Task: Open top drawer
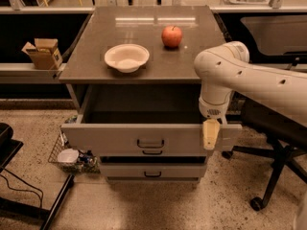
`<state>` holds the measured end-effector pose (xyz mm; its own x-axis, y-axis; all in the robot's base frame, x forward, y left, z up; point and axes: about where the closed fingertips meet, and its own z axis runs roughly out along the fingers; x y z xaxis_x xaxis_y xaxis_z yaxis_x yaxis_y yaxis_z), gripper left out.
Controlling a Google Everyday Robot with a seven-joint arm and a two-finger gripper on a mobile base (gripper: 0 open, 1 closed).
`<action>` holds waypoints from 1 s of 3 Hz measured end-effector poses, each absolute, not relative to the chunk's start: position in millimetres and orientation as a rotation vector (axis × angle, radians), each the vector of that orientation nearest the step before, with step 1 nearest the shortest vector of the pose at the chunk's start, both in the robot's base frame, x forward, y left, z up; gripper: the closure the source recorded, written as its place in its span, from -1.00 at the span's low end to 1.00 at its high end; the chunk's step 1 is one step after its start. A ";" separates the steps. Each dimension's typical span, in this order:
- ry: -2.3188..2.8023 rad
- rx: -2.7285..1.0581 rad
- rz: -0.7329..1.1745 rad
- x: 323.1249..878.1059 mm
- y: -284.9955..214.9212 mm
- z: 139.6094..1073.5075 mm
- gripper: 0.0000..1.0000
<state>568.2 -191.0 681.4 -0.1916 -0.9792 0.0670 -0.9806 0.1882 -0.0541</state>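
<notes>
The top drawer is the wide grey one under the tabletop. It stands pulled out, with its dark inside showing and its small black bar handle in the middle of the front. My gripper hangs straight down from the white arm at the right end of the drawer front, with its tan tip lying over the front's upper edge. Two narrower grey drawers sit shut below it.
A white bowl and a red apple stand on the tabletop. A cardboard box is on a shelf at left. A wire basket with a cup is at lower left. An office chair stands at right.
</notes>
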 end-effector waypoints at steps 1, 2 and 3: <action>-2.408 1.986 0.132 568.2 -191.0 681.4 -1.00; -2.412 1.978 0.091 563.8 -192.8 672.8 -1.00; -2.427 1.900 -0.017 529.4 -191.6 662.0 -0.64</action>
